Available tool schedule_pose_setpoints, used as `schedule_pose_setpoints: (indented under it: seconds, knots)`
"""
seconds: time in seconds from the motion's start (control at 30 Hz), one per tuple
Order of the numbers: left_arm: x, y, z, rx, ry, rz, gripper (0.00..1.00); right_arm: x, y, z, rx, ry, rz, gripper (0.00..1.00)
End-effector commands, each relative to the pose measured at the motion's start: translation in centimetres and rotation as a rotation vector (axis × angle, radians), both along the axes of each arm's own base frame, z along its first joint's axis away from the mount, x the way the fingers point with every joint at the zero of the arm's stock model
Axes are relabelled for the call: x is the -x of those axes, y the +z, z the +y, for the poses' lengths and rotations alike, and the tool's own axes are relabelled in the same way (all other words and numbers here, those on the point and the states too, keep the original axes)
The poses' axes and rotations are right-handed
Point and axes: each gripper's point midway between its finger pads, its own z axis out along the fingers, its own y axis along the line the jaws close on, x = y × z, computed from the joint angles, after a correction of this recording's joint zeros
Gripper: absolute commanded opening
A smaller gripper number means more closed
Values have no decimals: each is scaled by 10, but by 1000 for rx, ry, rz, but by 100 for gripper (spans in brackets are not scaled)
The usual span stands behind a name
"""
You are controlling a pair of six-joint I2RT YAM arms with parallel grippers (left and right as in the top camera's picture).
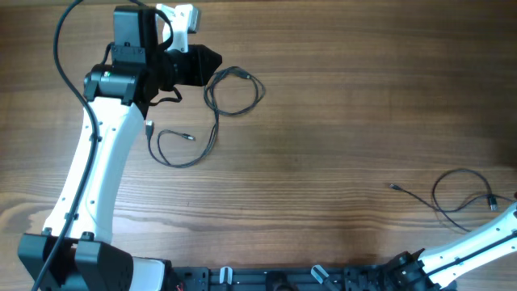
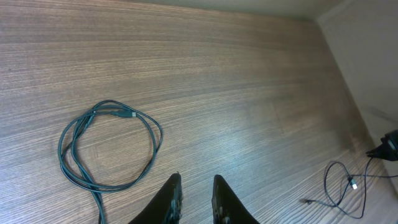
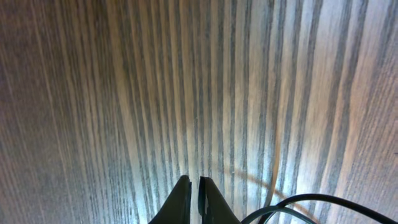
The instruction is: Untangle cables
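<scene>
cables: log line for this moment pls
left cable: looped | right cable: held in right gripper | left gripper: open, empty | right gripper: shut

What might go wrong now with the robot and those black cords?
1. The left gripper hangs beside the looped cable, not over it, with nothing between its fingers. Closing here would likely grab only air.
2. That cable lies in overlapping loops, so pulling one end could tighten the tangle instead of freeing it.
3. The second cable is held in the right gripper, and a swing might snag it.
</scene>
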Motion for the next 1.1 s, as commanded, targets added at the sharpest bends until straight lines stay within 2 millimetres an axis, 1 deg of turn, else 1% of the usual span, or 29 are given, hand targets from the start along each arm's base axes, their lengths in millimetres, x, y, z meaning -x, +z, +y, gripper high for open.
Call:
schedule_pose_setpoints:
  seconds: [0.0, 0.1, 0.23, 0.3, 0.37, 0.5, 0.57, 0.6, 0.63, 0.7, 0.73, 0.77, 0.8, 0.87, 0.9, 0.93, 0.97, 1.0, 1.03, 1.07]
  knots:
    - [0, 8, -2, 21, -6, -11, 18, 1, 4, -8, 32, -3, 15, 10]
    - [0, 8, -2, 21, -6, -11, 18, -2, 17, -14, 62, -4, -4, 10]
    - [-1, 8, -2, 22, -6, -16, 18, -3, 45, -20, 118, -14, -42, 17]
    - [-1, 8, -2, 21, -6, -16, 19, -4, 58, -23, 147, -17, -61, 23]
    - [-1, 8, -2, 21, -6, -16, 19, -5, 72, -25, 176, -18, -80, 25]
    - [-1, 9, -2, 22, -7, -19, 19, -6, 91, -27, 214, -19, -107, 35]
    - [-1, 9, -2, 21, -7, -19, 19, -6, 96, -27, 223, -19, -113, 44]
    - [-1, 9, -2, 19, -9, -21, 19, -6, 98, -26, 227, -20, -115, 47]
    - [-1, 9, -2, 19, -9, -21, 19, -6, 99, -26, 228, -19, -117, 53]
    - [-1, 9, -2, 19, -9, -21, 19, -7, 99, -26, 225, -18, -123, 55]
    - [-1, 9, -2, 19, -9, -21, 19, -8, 99, -25, 222, -17, -128, 64]
    - [-1, 9, -2, 19, -9, -21, 19, -10, 98, -25, 217, -14, -138, 65]
    - [-1, 9, -2, 19, -9, -21, 19, -12, 98, -24, 210, -12, -149, 69]
    - [-1, 9, -2, 19, -9, -21, 19, -14, 99, -22, 204, -7, -162, 70]
    - [-1, 9, -2, 19, -9, -20, 19, -14, 100, -22, 206, -6, -164, 82]
    - [-1, 9, -2, 19, -9, -20, 19, -15, 102, -22, 206, -5, -170, 86]
    - [-1, 9, -2, 20, -9, -20, 19, -16, 104, -21, 204, -2, -182, 86]
    - [-1, 9, -2, 20, -9, -20, 19, -18, 106, -20, 202, -1, -194, 92]
    - [-1, 9, -2, 19, -9, -20, 19, -21, 107, -18, 194, 5, -212, 99]
    - [-1, 9, -2, 20, -9, -20, 19, -24, 109, -15, 183, 10, -230, 99]
